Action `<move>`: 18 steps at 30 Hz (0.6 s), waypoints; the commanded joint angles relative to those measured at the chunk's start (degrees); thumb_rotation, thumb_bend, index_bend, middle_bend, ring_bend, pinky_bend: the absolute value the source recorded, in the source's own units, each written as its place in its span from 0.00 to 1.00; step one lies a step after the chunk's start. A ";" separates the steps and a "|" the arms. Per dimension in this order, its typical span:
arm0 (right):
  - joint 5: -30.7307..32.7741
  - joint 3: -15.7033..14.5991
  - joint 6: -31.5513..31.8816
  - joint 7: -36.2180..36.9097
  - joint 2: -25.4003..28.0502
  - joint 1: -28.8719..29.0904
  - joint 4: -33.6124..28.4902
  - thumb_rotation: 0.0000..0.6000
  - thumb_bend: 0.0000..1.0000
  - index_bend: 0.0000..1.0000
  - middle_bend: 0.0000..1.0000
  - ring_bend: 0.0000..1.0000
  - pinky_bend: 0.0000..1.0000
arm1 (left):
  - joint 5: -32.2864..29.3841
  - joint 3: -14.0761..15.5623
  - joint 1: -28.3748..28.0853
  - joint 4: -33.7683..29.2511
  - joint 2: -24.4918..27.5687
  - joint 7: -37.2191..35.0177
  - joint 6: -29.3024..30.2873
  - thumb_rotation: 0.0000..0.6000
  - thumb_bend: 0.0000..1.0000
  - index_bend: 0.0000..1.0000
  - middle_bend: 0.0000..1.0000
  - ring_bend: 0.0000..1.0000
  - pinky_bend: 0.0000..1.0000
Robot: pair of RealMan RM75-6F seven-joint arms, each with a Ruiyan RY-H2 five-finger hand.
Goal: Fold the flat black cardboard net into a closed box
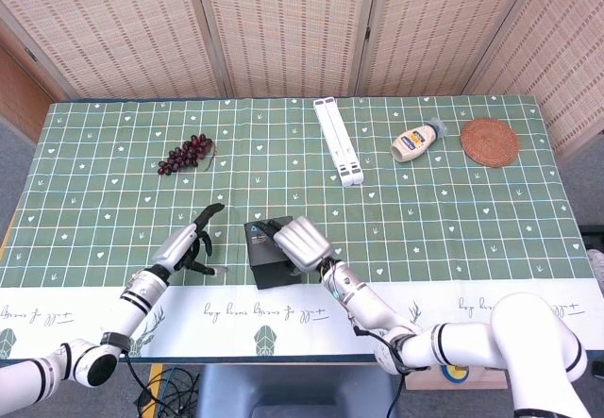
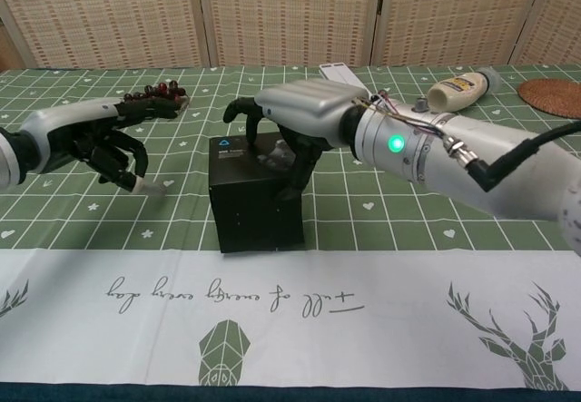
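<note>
The black cardboard box [image 1: 268,261] stands folded up as a cube near the table's front edge, also seen in the chest view [image 2: 251,210]. My right hand [image 1: 300,240] lies over its top, fingers bent down onto the lid and the thumb at the front right side. My left hand [image 1: 190,243] hovers to the left of the box, clear of it, fingers spread and holding nothing [image 2: 111,142].
A bunch of dark grapes [image 1: 186,154] lies at the back left. A white folded stand [image 1: 338,141], a mayonnaise bottle [image 1: 416,141] and a round woven coaster [image 1: 489,142] sit at the back right. The green checked tablecloth [image 1: 94,201] has a white printed front border.
</note>
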 commanded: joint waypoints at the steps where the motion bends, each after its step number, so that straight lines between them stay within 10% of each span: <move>1: -3.73 -1.39 1.51 0.10 -1.86 -1.39 2.98 1.00 0.13 0.18 0.28 0.67 1.00 | 0.49 0.21 0.66 -1.67 1.80 0.82 0.23 1.00 0.13 0.00 0.00 0.56 0.78; 18: -12.17 -0.80 3.89 0.13 -3.71 -4.60 7.00 1.00 0.26 0.32 0.33 0.69 1.00 | 2.12 -0.54 1.80 -2.89 3.43 0.87 1.86 1.00 0.13 0.00 0.00 0.56 0.78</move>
